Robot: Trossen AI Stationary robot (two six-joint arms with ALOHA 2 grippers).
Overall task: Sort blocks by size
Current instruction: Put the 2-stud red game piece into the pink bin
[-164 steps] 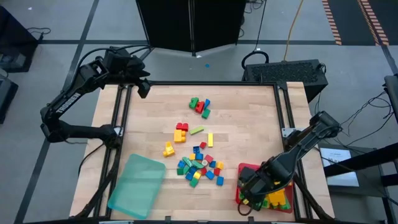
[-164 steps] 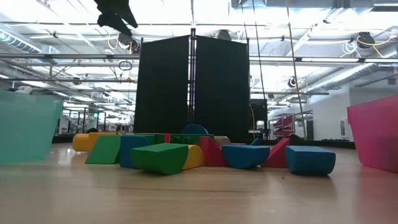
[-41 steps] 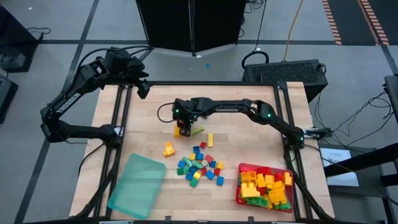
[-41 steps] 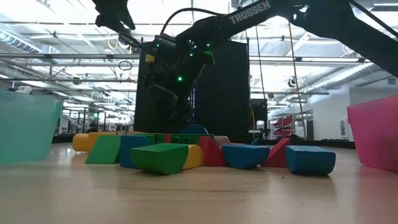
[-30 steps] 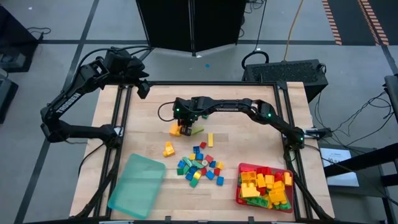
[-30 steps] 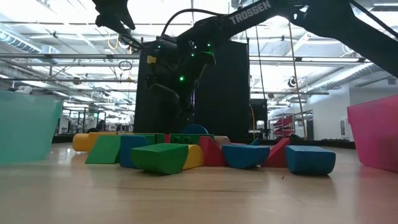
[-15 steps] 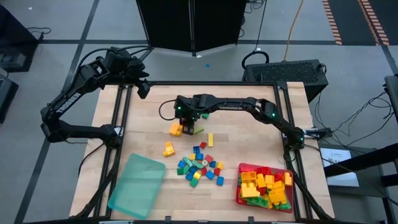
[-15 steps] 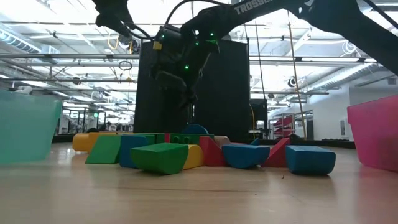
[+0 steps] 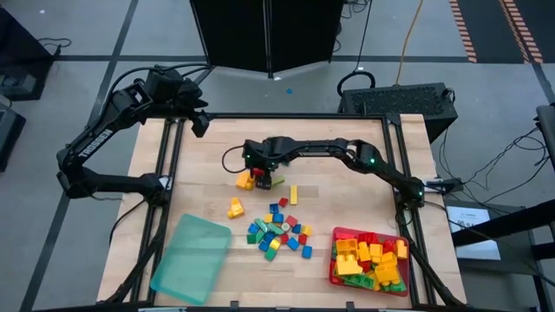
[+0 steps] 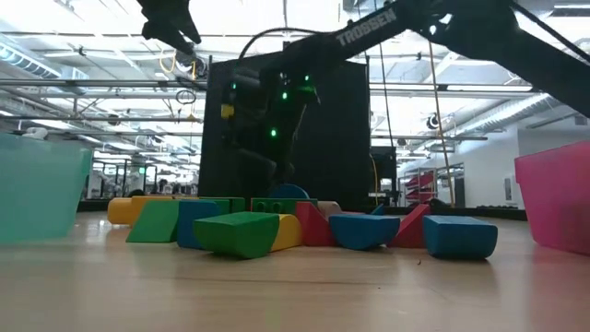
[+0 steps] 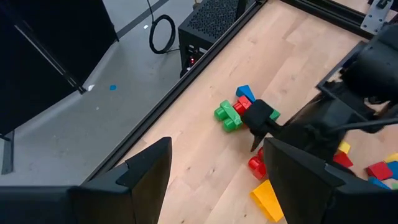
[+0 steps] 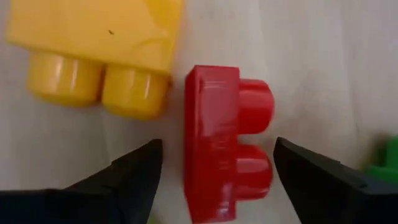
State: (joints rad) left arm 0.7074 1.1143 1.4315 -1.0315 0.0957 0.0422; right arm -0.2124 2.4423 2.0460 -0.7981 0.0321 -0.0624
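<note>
Right pincer (image 12: 214, 171) open astride red block (image 12: 227, 158); partly hidden in high view.

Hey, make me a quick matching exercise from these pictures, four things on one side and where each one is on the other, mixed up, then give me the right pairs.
Things:
1. flat translucent teal tray
2. flat red tray
3. right gripper
4. left gripper

Places:
A. over the table's far left corner
B. near right part of the table, filled with blocks
C. near left part of the table
D. over a red studded plastic block mid-table

Pairs: 1-C, 2-B, 3-D, 4-A

glossy plastic blocks (image 12: 225, 155), matt wooden table (image 9: 357, 185)
</note>
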